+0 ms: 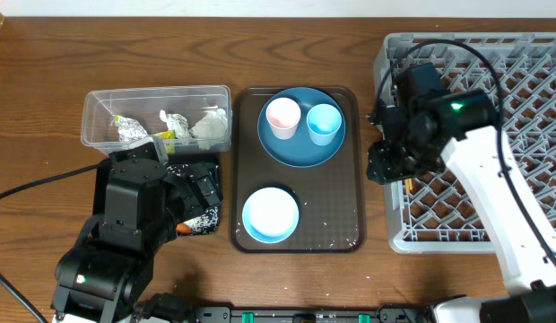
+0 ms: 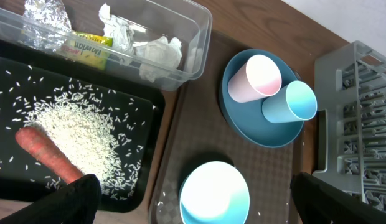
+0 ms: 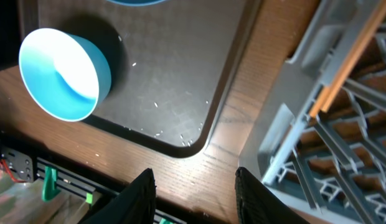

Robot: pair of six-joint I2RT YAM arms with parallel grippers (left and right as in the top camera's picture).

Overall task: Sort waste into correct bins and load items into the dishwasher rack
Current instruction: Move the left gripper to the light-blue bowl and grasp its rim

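Clear tub [image 1: 94,126] holds the napkins [image 2: 157,53] and wrapper [image 2: 87,46]; black tray [image 2: 18,71] beside it has the rice [image 2: 81,127] and carrot [image 2: 47,152]. Left pincer [image 1: 195,196] hangs over that tray, wide apart, empty; risk: a low sweep flicks rice onto the desk. Pink cup [image 1: 282,117] and blue cup [image 1: 324,123] stand loose on the plate [image 1: 300,152]; lifting the plate first would tip them. Bowl [image 1: 271,215] sits nearer. Right pincer [image 3: 196,196] points down by the rack [image 1: 529,54] edge, apart, empty; could snag the wall; chopsticks [image 3: 342,68] lie in the rack.

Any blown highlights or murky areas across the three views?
Overhead: the pale round bowl washes out nearly white inside. Left wrist: same bowl glares; loose white rice grains look crisp on the black rectangular tray. Right wrist: bowl overexposed, right pincer a dark, soft silhouette.
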